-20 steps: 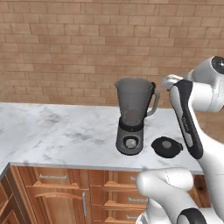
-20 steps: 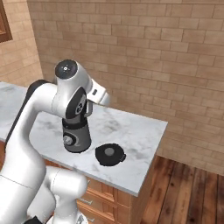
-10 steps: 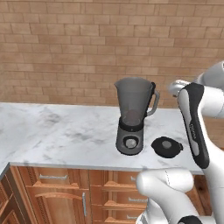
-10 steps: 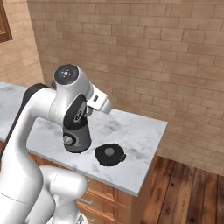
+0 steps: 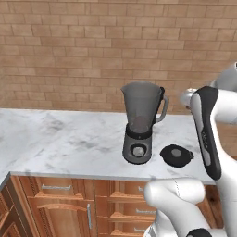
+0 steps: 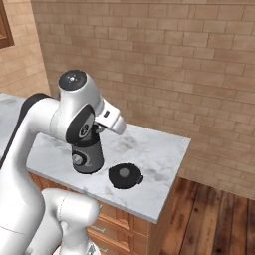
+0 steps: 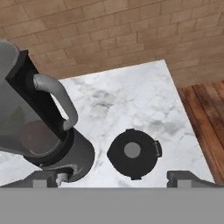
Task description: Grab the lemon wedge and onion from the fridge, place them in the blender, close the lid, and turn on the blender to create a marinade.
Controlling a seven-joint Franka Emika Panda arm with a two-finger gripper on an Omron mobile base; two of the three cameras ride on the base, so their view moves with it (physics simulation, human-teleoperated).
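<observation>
— What do you see, going left to right?

— At my left stands the blender point(image 7: 39, 127), its smoky jug upright on the dark base; the side handle curves out toward me; a dark rounded shape sits low inside the jug, too dim for me to name. Just beside it to the right, apart from the base, the lid point(image 7: 132, 151) lies flat on the marble counter point(image 7: 127, 103), its lighter knob facing up; past the counter's right edge there is wooden floor point(image 7: 205, 118).

— And your jaws?

— My gripper point(image 7: 113, 176) hangs above the lid with its two tips spread wide, one low by the blender's base, the other off beyond the lid's far side; nothing sits between them; they touch nothing.

— From the base cameras?

— In the left one the blender point(image 5: 141, 124) is left of the lid point(image 5: 176, 155), both near the counter's front edge; a brick wall point(image 5: 69, 55) rises behind.
</observation>
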